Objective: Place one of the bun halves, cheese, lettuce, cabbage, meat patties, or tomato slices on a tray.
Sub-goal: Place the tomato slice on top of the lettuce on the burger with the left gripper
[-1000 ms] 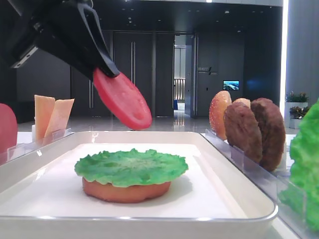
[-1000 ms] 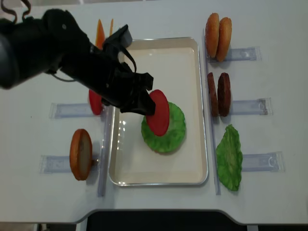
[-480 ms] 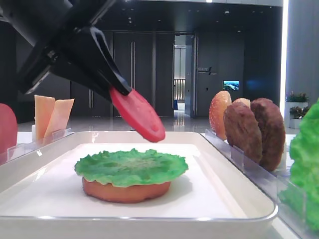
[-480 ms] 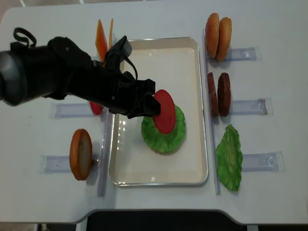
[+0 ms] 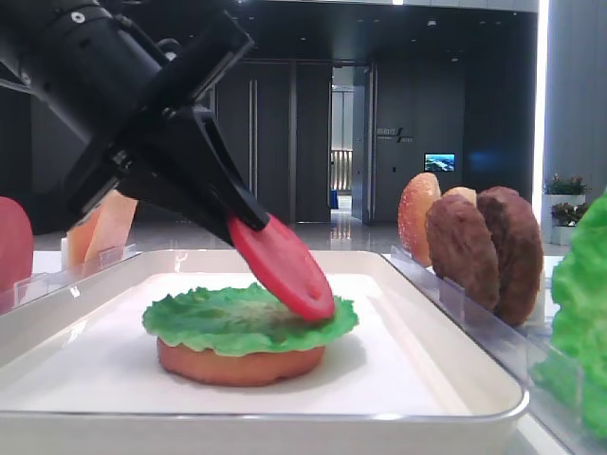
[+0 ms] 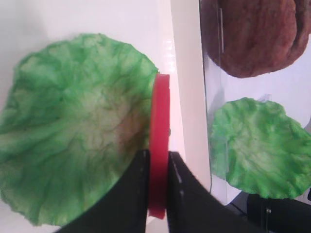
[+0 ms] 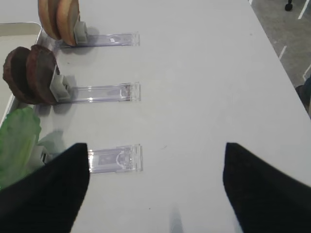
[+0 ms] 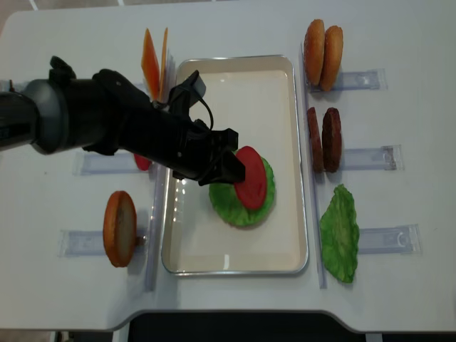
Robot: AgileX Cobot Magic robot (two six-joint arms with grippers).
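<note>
Over the tray (image 8: pixel 285 251), the left claw (image 6: pixel 156 167) pinches a tilted tomato slice (image 5: pixel 281 267), its low edge touching the lettuce (image 5: pixel 213 318); right claw (image 7: pixel 155 189) spread.

Bun half (image 5: pixel 240 362) mostly under lettuce (image 5: pixel 248 318)

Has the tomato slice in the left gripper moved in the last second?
Yes. The tomato slice has come down toward the lettuce on the tray; its lower edge now sits at the leaf, with the left gripper shut on it.
</note>
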